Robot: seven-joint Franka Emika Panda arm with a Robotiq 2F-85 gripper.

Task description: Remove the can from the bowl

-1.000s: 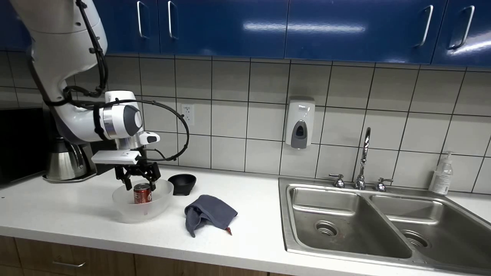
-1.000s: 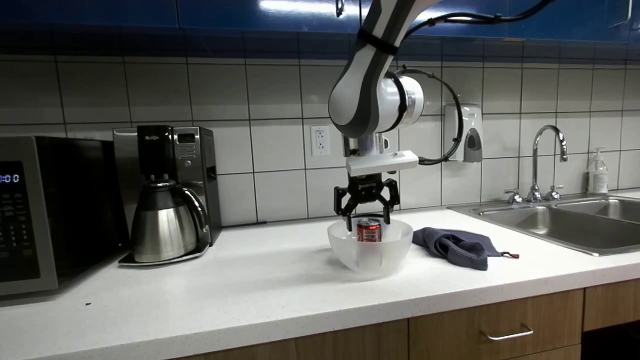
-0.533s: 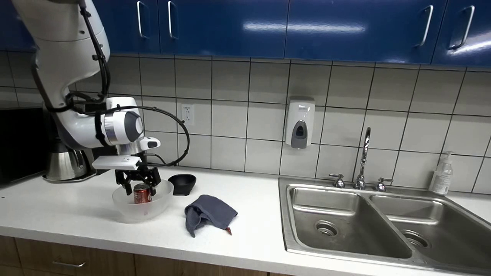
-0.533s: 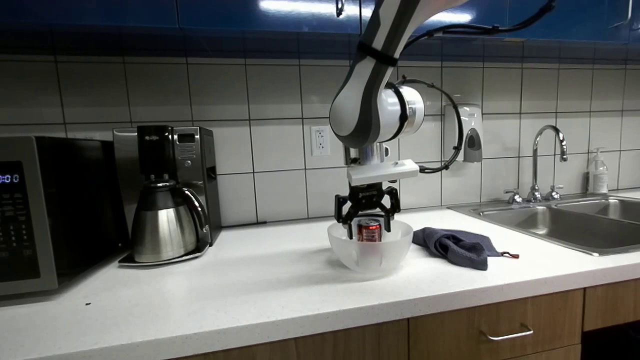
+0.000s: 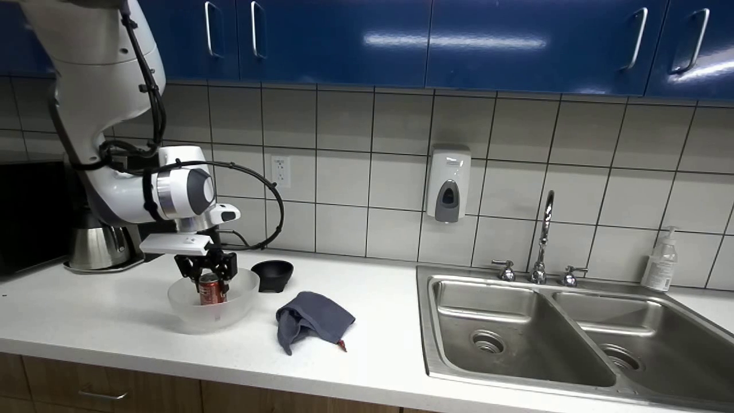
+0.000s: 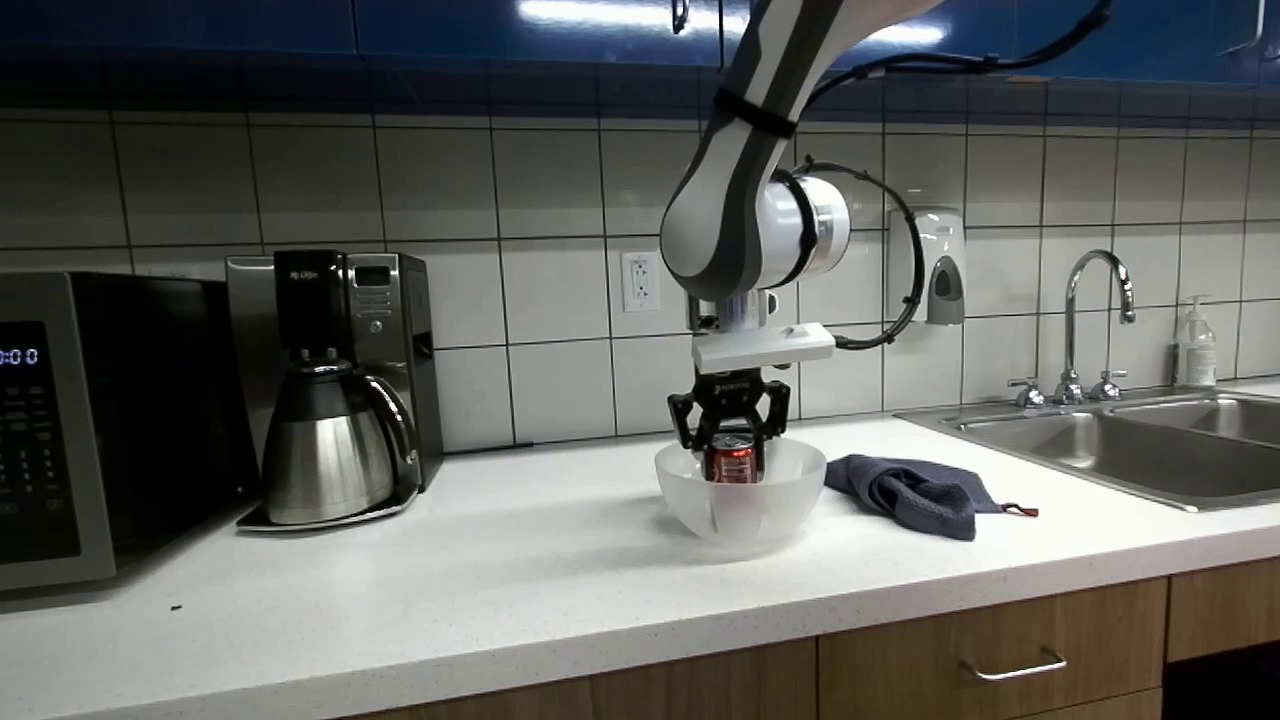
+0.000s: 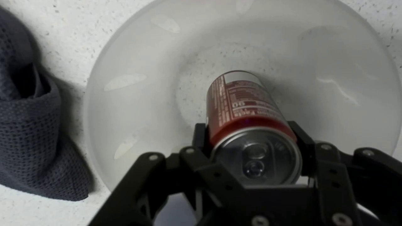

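At left we have the end effector (image 5: 213,287) pinching the can (image 5: 211,295) near its top; the can is inside the bowl (image 5: 198,317), roughly upright, though we cannot tell whether its base touches bottom. So high a hold might let it slip as we lift, and moving sideways too soon could drag the bowl. Right and far, the black cup (image 5: 273,276) risks a knock if we travel low; right again and nearer, the cloth (image 5: 319,314) could topple a can set on its folds.
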